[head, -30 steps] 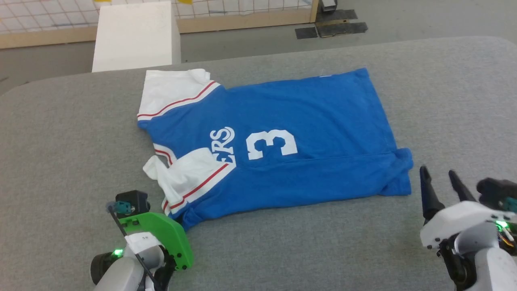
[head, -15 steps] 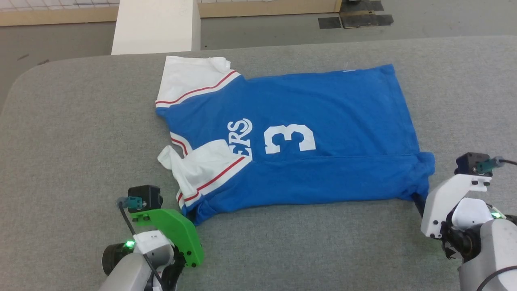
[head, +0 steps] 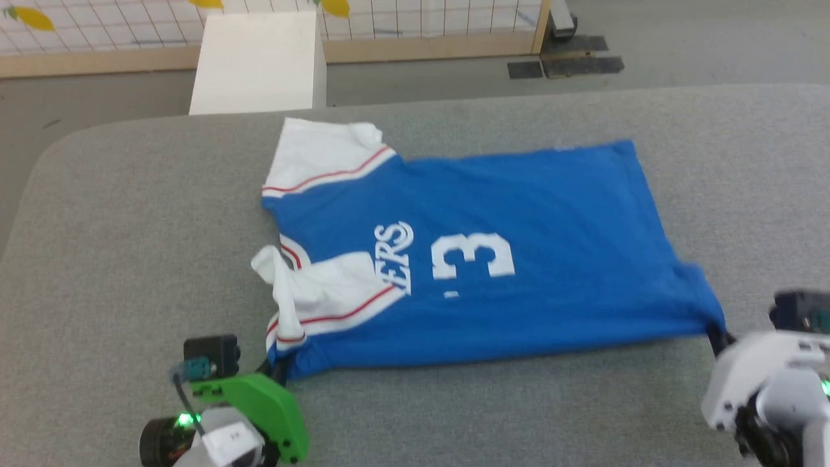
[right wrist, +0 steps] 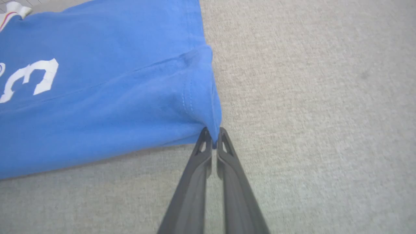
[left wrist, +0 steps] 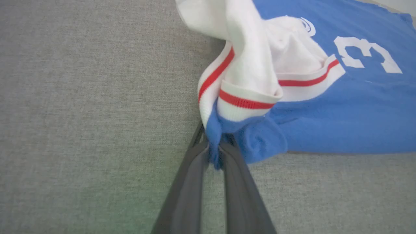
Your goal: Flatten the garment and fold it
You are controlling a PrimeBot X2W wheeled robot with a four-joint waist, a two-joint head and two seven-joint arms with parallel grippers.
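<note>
Here, a grey cloth-covered table (head: pixel 130 259) with a rounded far-left corner takes up most of the head view. Beyond it is a grey floor (head: pixel 713 39). A white block (head: pixel 259 61) stands just past the table's far edge, a wire grid (head: pixel 421 19) in a wooden frame runs along the back, and dark patches (head: pixel 564 65) lie near the frame's end.

The shirt (head: pixel 519 214) lies spread on the table's middle, collar end to the left and hem to the right, with the 3 facing up. The left gripper (left wrist: pixel 216 152) has its 2 fingers pinched on the near blue corner below the bunched near sleeve. The right gripper (right wrist: pixel 213 139) is closed on the near hem corner, where the cloth is drawn to a point.

That sleeve folds over the chest and covers the start of the lettering, leaving "ERS". In the head view both grippers' fingers are mostly hidden behind their wrist housings, and the picture is slightly blurred. The table's right side is cut off. Yellow shapes (head: pixel 32 18) on the grid are clipped by the top edge and cannot be identified.
</note>
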